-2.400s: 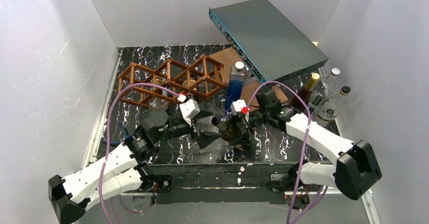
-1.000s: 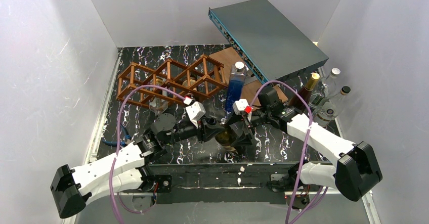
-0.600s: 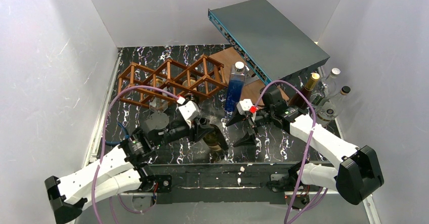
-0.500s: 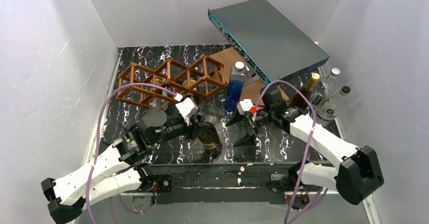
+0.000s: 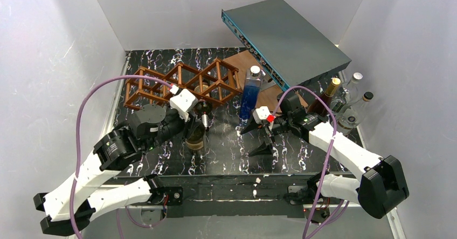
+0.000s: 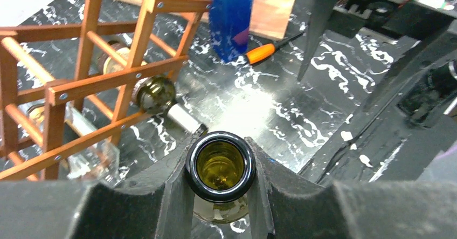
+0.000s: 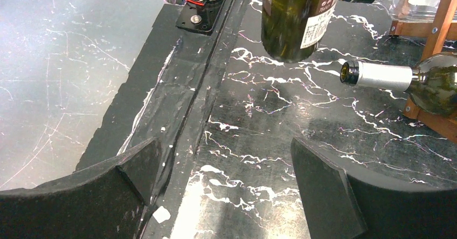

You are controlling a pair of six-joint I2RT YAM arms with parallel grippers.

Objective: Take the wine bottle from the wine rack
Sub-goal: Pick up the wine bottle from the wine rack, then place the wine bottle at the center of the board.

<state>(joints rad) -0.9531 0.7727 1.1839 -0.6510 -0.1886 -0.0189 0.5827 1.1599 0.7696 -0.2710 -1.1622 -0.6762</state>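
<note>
Now gripping the wine bottle [image 5: 195, 139] at its open mouth with the left pincer [image 6: 220, 162], clenched tight on the glass rim, and holding it upright just in front of the wine rack [image 5: 183, 85], outside its cells. Hovering the right pincer [image 7: 223, 179] released, jaws spread wide with nothing between them, low over the dark marbled desk [image 7: 258, 142], apart from the bottle. Leaving a second bottle [image 7: 399, 77] lying in the rack, neck poking out.

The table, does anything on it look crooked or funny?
Yes. The big grey box at the back right sits slanted, not flat, with one corner over the wooden board. An orange-handled tool lies loose by the blue bottle.
</note>
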